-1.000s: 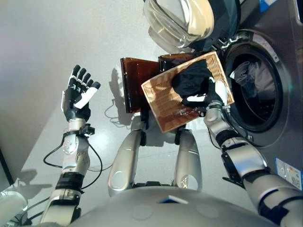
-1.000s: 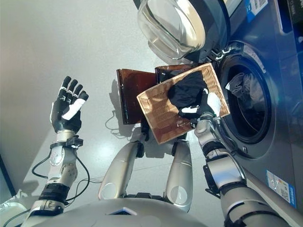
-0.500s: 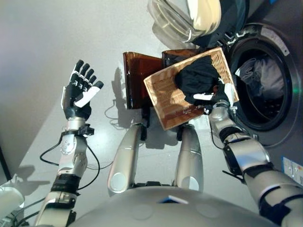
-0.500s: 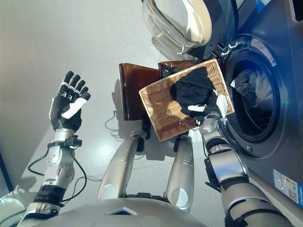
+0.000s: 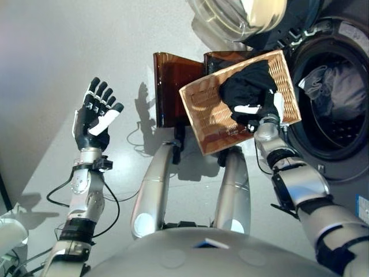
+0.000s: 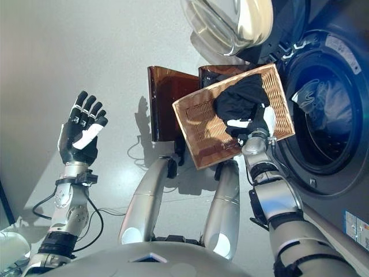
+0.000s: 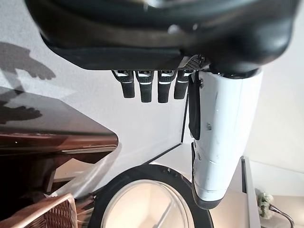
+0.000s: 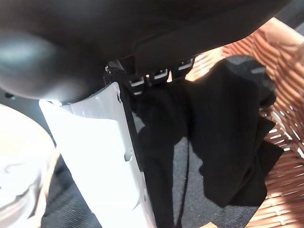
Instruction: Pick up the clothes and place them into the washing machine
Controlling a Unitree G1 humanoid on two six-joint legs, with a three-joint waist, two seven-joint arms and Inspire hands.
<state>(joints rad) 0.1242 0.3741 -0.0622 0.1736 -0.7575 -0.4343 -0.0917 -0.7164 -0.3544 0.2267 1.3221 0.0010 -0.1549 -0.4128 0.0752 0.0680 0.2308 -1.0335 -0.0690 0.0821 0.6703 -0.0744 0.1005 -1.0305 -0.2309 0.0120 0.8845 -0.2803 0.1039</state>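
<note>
Grip check: we see right hand [image 5: 262, 114] open on black garment [image 5: 247, 88] in wicker basket [image 5: 214, 118]; left hand [image 5: 95, 115] released. Trailing cloth could snag the weave.

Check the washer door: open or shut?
Open. The glass door is swung away, and the drum shows, with grey clothes inside.

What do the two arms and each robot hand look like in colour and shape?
Both arms are silver-grey rounded shells with black joint bands. The left robot hand is dark, with segmented fingers bearing pale marks and a white thumb cover. The right robot hand is dark too, with a white cover on its thumb.
</note>
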